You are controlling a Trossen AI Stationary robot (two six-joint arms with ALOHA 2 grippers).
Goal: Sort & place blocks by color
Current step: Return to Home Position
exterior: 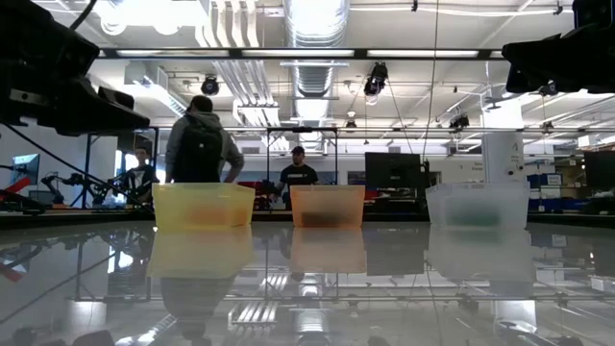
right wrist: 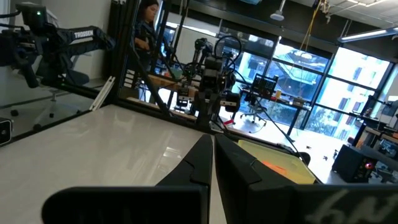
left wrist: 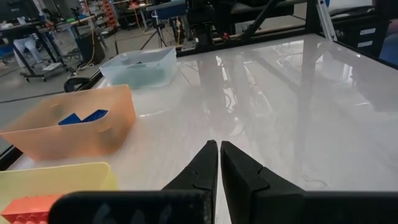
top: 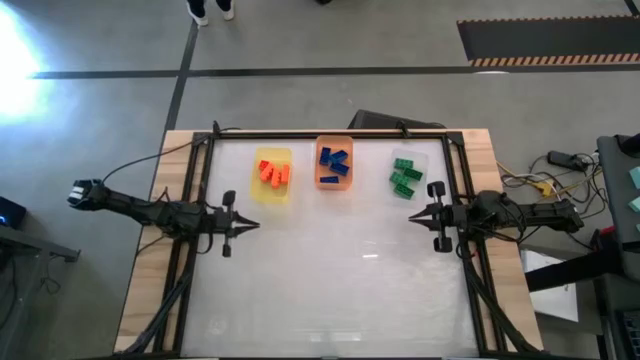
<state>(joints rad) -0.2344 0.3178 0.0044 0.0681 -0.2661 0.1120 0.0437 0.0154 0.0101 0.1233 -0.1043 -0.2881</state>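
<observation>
Left gripper (top: 252,226) first: its two dark fingers are pressed together with only a sliver between them and nothing held. It hangs above the white table (top: 330,290) on the nine o'clock side, nose aimed straight across toward three. Over at three o'clock the right gripper (top: 412,214) mirrors it, fingers together as well and empty, pointing back toward nine, the two well apart with open tabletop between them. Moving out from the left tips, up at about twelve to one o'clock sits the yellow tray (top: 259,191), and the orange blocks (top: 273,173) are heaped inside it, leaning on each other. Next along the far edge, dead on the table's twelve o'clock, is the orange tray (top: 334,139), with the blue blocks (top: 334,164) lying loose in it at odd angles. Then the clear tray (top: 422,160), near the right gripper at its twelve o'clock, holding the green blocks (top: 404,178) in a small cluster. Three trays in a row, near each other but not touching, and every block I can see lies inside one, each colour on its own. Beyond the far edge a person (exterior: 200,139) in a grey jacket stands with their back to the table.
</observation>
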